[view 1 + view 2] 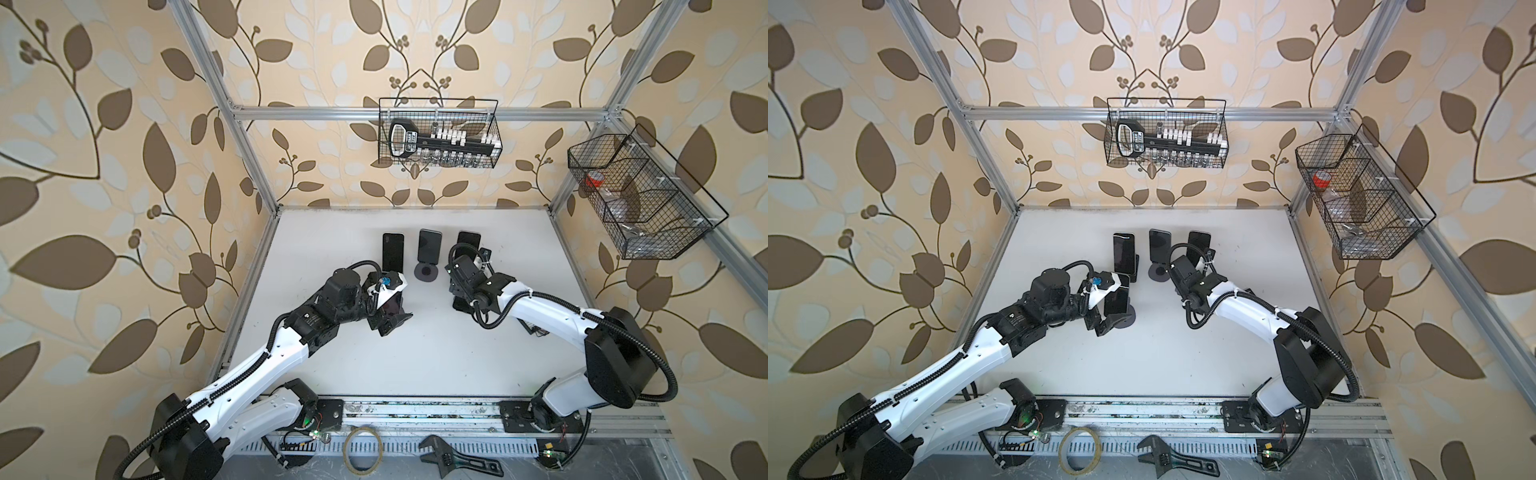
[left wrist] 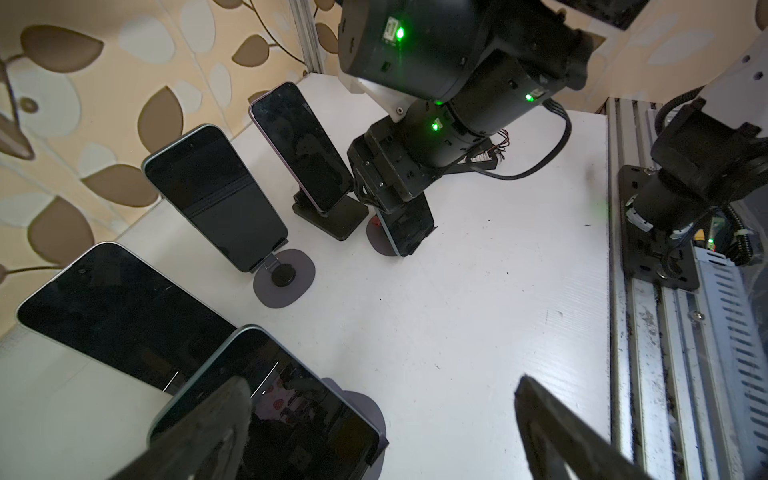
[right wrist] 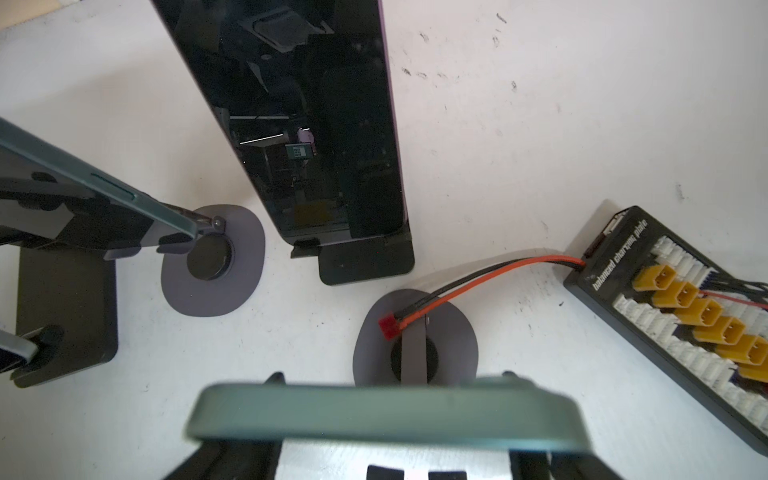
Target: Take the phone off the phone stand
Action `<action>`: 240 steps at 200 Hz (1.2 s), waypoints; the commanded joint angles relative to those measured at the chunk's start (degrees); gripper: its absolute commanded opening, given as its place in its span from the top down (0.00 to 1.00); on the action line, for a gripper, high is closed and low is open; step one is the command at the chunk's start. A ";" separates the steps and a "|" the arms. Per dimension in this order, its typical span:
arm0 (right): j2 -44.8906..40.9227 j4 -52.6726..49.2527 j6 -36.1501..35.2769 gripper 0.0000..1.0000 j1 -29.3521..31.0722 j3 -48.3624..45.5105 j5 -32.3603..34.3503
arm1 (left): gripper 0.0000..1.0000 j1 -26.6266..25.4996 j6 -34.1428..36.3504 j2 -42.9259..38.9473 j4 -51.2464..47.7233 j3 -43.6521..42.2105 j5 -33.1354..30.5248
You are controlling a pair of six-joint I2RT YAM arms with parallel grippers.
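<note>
Grey-green and matt, the rounded top edge of the phone (image 3: pixel 386 415) is filling the near part of your right wrist view. It is leaning on the phone stand (image 3: pixel 457 336), a flat grey disc with a dark round hub and a narrow grey arm rising to the phone's back. The pair is sitting on the right side of the table, nearer the metal rail (image 1: pixel 415 411) than the back row of three phones (image 1: pixel 430 245).

Your right gripper (image 3: pixel 390 378) is straddling the phone, with one dark finger showing at each long side. You cannot tell whether the pads are pressing on it.

A small red plug (image 3: pixel 390 326) is lying on the disc. Its red-and-black cable (image 3: pixel 498 270) is running to a black charging board (image 3: pixel 673 307) studded with yellow connectors and white sockets. Just beyond, a glossy purple-edged phone (image 3: pixel 316 124) is leaning on a black rectangular stand (image 3: pixel 365 266), beside a second grey disc stand (image 3: pixel 245 266).

You are working over a white table (image 3: pixel 519 145) speckled with dark scuffs.

Your left gripper (image 2: pixel 380 384) is hanging wide open, its worn dark fingers (image 2: pixel 208 424) well apart. In the left wrist view one finger is overlapping a glossy black phone (image 2: pixel 299 415).

Black wire baskets (image 1: pixel 384 137) are hanging on the leaf-patterned wall (image 1: pixel 124 166).
</note>
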 commanded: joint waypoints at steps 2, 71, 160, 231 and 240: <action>0.45 0.26 0.38 0.22 -0.12 -0.78 -0.33 | 0.01 -0.62 0.81 0.15 0.78 1.23 0.15; -1.35 0.55 0.03 0.26 -0.24 -1.51 -0.52 | 0.01 -0.71 1.12 -0.10 0.43 1.26 -0.25; -3.08 0.91 -2.22 0.28 -0.24 -1.87 -0.55 | 0.01 -0.90 1.23 -0.14 0.34 1.26 -0.39; -5.25 1.30 -4.88 0.29 -0.21 -1.85 -1.02 | 0.01 -1.06 1.44 -0.12 0.25 1.38 -0.57; -5.57 1.31 -5.24 0.30 -0.23 -1.77 -1.12 | 0.02 -1.06 1.51 -0.24 0.25 1.28 -0.60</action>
